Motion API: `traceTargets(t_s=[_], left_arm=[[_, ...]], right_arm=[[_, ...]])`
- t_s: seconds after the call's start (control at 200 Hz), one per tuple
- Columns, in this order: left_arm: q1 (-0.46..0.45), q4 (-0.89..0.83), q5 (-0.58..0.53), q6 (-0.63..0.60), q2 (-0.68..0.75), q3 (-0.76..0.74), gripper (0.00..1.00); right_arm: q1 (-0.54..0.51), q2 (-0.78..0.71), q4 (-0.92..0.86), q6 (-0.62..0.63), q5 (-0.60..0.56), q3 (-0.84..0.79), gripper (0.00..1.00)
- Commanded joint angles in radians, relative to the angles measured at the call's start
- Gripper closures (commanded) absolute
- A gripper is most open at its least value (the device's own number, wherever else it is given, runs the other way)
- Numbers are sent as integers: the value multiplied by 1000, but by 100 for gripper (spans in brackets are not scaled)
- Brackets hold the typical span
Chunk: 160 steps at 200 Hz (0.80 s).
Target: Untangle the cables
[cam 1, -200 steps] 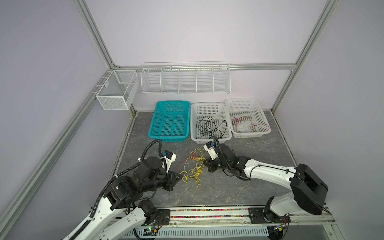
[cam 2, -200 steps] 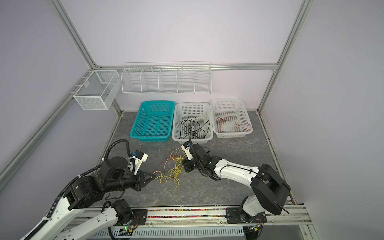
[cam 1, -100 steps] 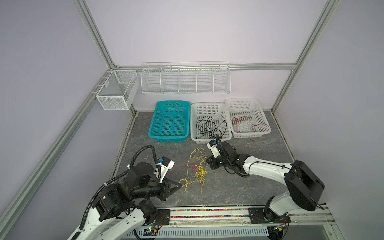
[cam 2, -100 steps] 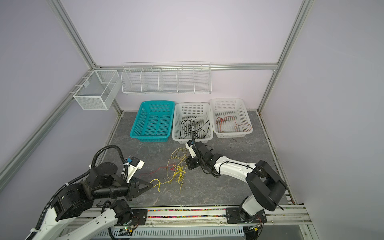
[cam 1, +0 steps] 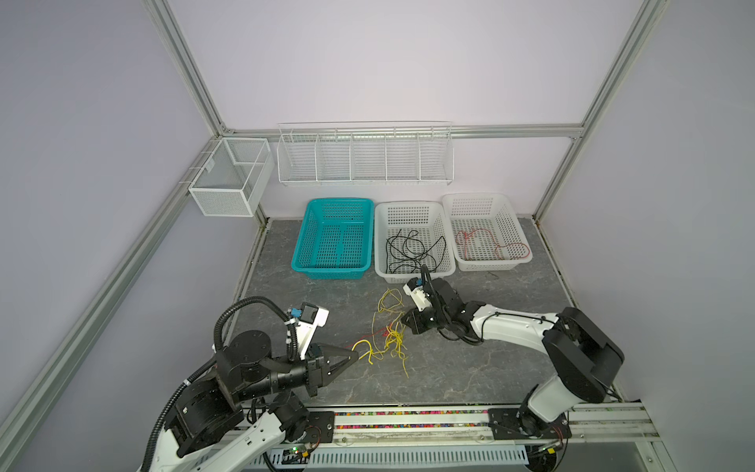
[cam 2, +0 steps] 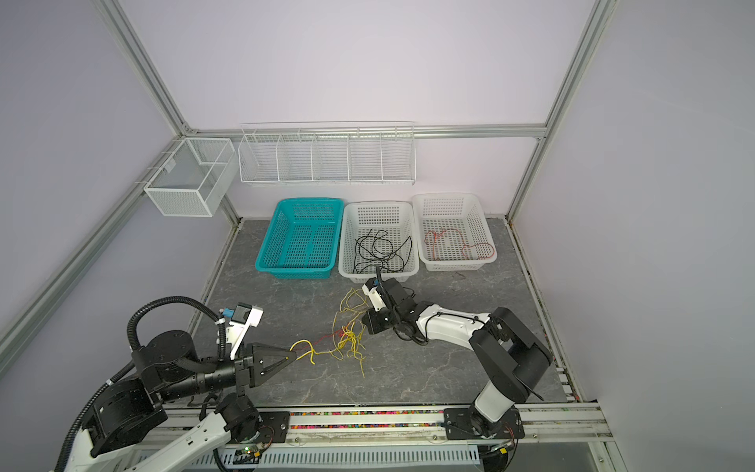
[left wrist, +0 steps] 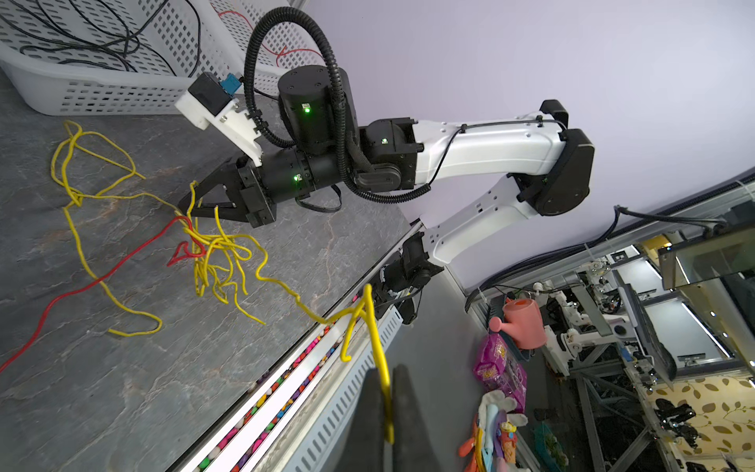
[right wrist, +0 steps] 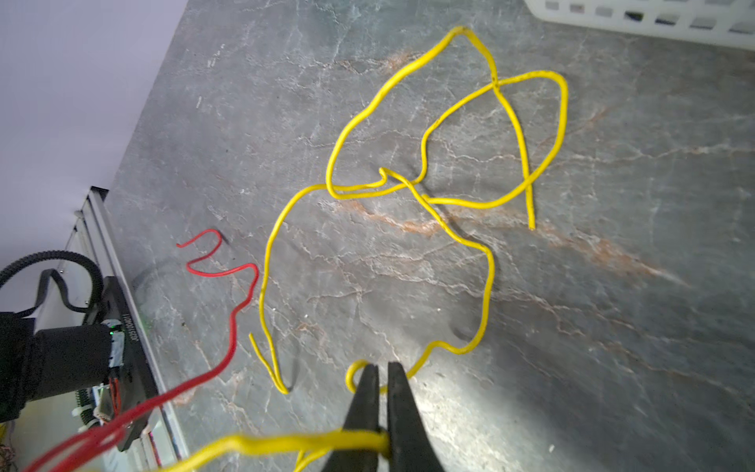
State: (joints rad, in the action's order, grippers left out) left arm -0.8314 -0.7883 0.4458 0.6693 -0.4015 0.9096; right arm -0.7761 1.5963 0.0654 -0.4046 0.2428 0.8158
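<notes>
Near the middle of the grey tabletop (cam 1: 470, 376), the yellow cables (cam 1: 393, 337) lie in a loose tangle. Loops trail toward the far side, one end points at the near rail, and a red cable (cam 2: 327, 337) is threaded through the knot. Over on the near left, the left gripper (cam 1: 356, 355) is clenched on one yellow strand. The left wrist view has it running straight in between the fingers (left wrist: 404, 408), and it lifts off the table on its way to the tangle. From the right, the right gripper (cam 1: 404, 323) sits low at the tangle's right edge. Its jaws stand a sliver apart with yellow strands running into the gap, and whether they pinch I cannot tell. Along the far edge sits a teal basket (cam 1: 339, 201), then a white basket (cam 1: 412, 204) with black cables (cam 1: 408, 253). Furthest right, another white basket (cam 1: 478, 196) holds a second red cable (cam 1: 490, 245).
</notes>
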Motion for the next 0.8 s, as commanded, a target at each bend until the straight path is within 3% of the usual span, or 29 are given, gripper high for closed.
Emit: traceTargets(t_s=[0.0,0.075,0.19,0.57,0.795], left_arm=[[-3,193,-16,52,15,-34,100],[-3,240,-33,75,8,-58,100],[-3,271,-40,92,-12,-66,100],[-3,84,-235,122,-63,-29,100],[-2,61,-282,157,-55,-27,100]], right_arm=[[-3,-67,9,44,-18,-43,78],[-6,-115,-1,55,-31,-64,62],[-6,-185,-33,65,-67,-82,49],[5,-350,-196,87,-193,-104,30],[12,-404,-327,90,-260,-89,27]])
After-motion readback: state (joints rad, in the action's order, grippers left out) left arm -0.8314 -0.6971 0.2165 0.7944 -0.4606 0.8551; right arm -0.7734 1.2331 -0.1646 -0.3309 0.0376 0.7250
